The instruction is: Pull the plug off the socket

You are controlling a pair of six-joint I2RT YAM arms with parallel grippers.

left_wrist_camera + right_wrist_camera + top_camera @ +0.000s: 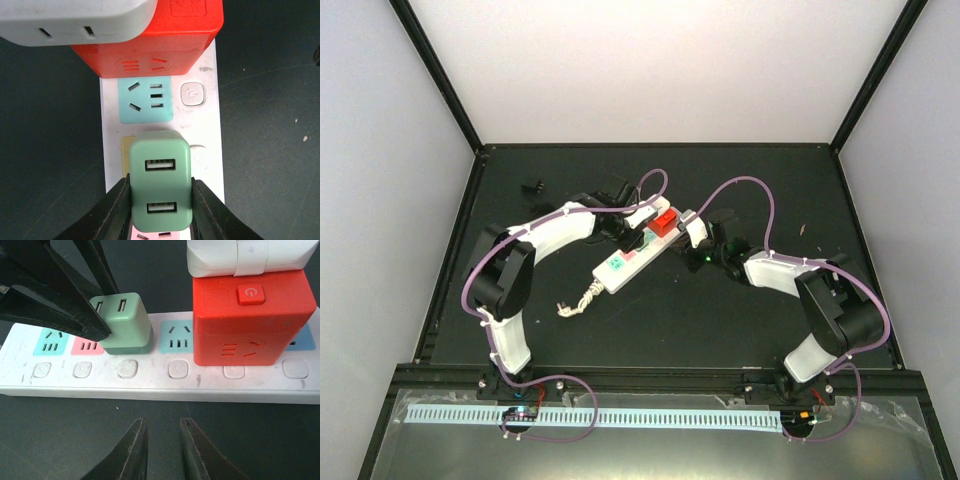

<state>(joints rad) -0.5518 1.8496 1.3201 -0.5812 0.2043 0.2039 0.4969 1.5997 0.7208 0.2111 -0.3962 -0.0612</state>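
Grip stage: your left end effector (160, 200) clamps the green plug (160, 165), seated midway along the socket (210, 135). Your right end effector (163, 427) hovers beside the socket, slightly parted and empty. Next probably calls for a straight upward pull.

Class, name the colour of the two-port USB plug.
The plug is pale green; the left wrist view shows it best.

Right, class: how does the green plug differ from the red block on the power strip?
The green plug is small with two USB ports; the red block is bulkier with outlet slots. The left jaws grip the green plug, not the red block. Both sit on the white power strip.
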